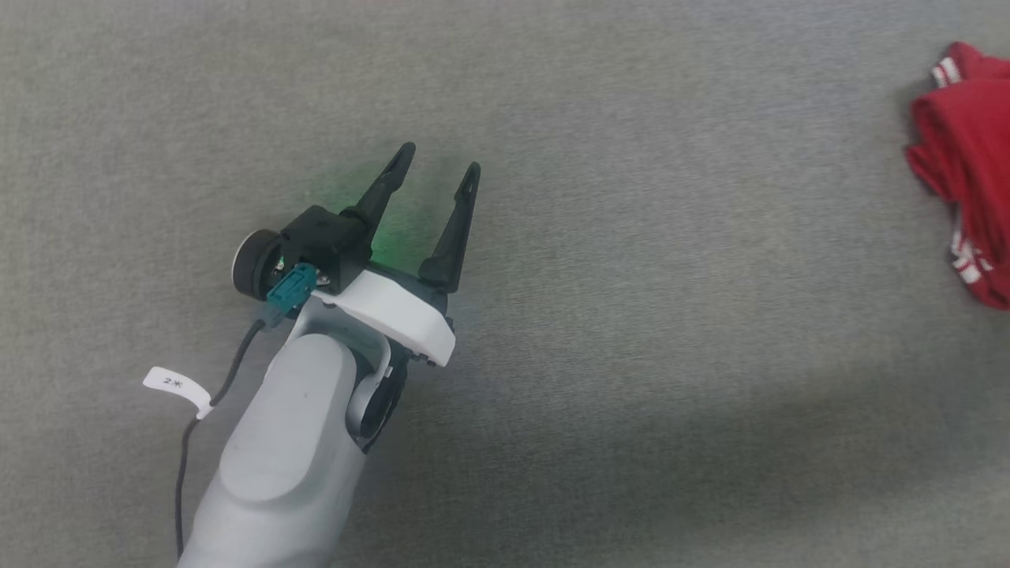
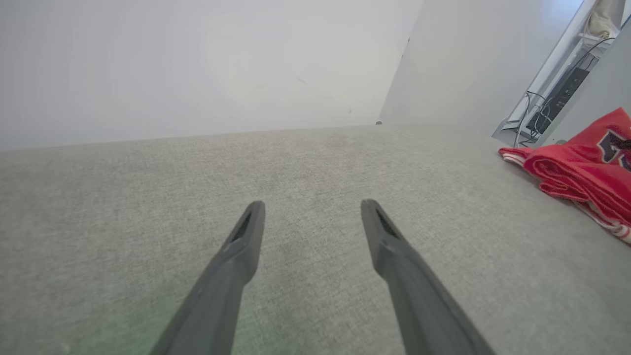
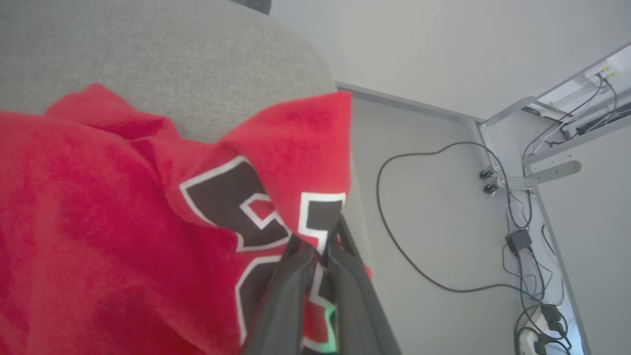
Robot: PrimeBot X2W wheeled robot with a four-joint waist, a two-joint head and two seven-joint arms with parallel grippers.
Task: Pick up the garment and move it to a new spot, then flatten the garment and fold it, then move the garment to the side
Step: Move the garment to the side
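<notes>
The garment (image 1: 966, 162) is a bunched red shirt with white-striped trim, lying at the far right edge of the grey cloth surface in the head view. From the left wrist it sits at the right (image 2: 586, 172), with part of a dark letter showing. My left gripper (image 1: 435, 172) stands open over bare cloth, well left of the garment, nothing between its fingers (image 2: 246, 231). In the right wrist view my right gripper (image 3: 320, 246) is shut on a fold of the garment (image 3: 123, 222) at its dark, white-outlined letters, close to the surface's rounded corner.
The grey cloth surface (image 1: 631, 315) spreads wide between the left gripper and the garment. Past its right edge lies pale floor with a looping black cable (image 3: 394, 217), a power strip (image 3: 540, 340) and a metal desk frame (image 3: 532, 172). White walls (image 2: 197, 64) rise behind.
</notes>
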